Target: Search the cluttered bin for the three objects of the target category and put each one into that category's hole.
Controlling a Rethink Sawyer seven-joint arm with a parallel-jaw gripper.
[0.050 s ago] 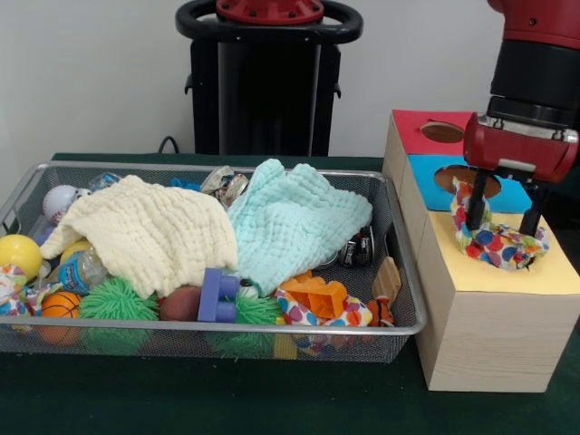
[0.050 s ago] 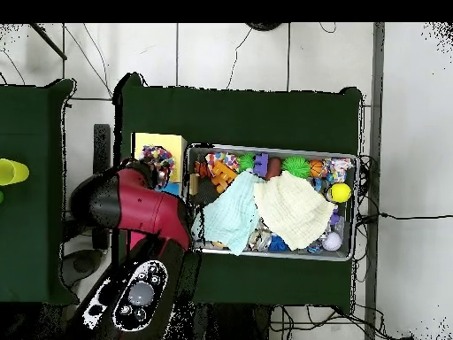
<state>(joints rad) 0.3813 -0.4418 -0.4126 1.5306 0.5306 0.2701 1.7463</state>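
Observation:
A polka-dot cloth (image 1: 503,246) lies bunched on the yellow top (image 1: 507,279) of the wooden sorting box, and its left end rises up along one finger. My gripper (image 1: 504,227) stands open over it, with one finger (image 1: 476,210) on each side of the heap. The same cloth (image 2: 157,160) shows from overhead on the yellow section, beside my red arm (image 2: 133,208), which hides the gripper there. The box also has a blue section (image 1: 424,181) and a red section (image 1: 412,127), each with a hole. A second polka-dot cloth (image 1: 319,314) lies in the bin's front right corner.
The wire bin (image 1: 227,333) holds a cream cloth (image 1: 149,231), a mint cloth (image 1: 294,222), an orange brick (image 1: 315,294), a purple block (image 1: 216,294), green spiky balls (image 1: 118,299), a yellow ball (image 1: 18,256) and a small basketball (image 1: 60,305). A yellow cup (image 2: 11,171) stands on the side table.

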